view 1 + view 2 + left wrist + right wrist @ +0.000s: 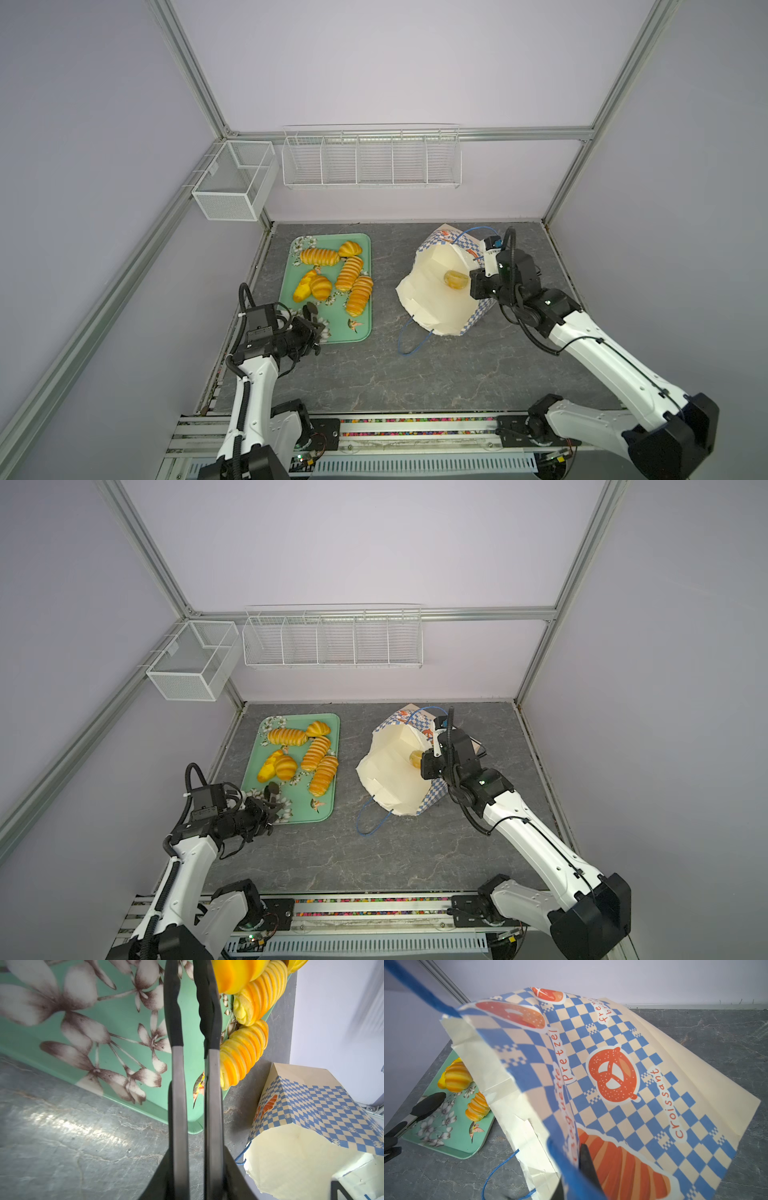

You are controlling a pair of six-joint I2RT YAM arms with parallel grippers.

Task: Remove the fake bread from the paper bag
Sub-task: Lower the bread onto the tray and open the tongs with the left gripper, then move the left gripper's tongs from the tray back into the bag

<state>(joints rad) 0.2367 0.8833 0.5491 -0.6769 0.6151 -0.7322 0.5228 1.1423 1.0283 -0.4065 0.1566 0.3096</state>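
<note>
Toward the far right corner of the grey marbled table (374, 374): paper bag (432, 305), tipped mouth-leftward, your right hand (476, 280) clamped on its wall, likely propping it open; one bun (456, 279) inside. Along left edge: six fake bread (320, 256) on tray (357, 332). Your left hand (311, 311), slightly parted, empty, over tray's near end. Lilac walls (415, 62), wire baskets (372, 162).

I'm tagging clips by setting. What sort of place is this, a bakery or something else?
Probably a robot test cell, not a bakery: an aluminium frame with plain walls boxes in the table, a left arm and right arm sit on a front rail, and wire baskets hang behind.
</note>
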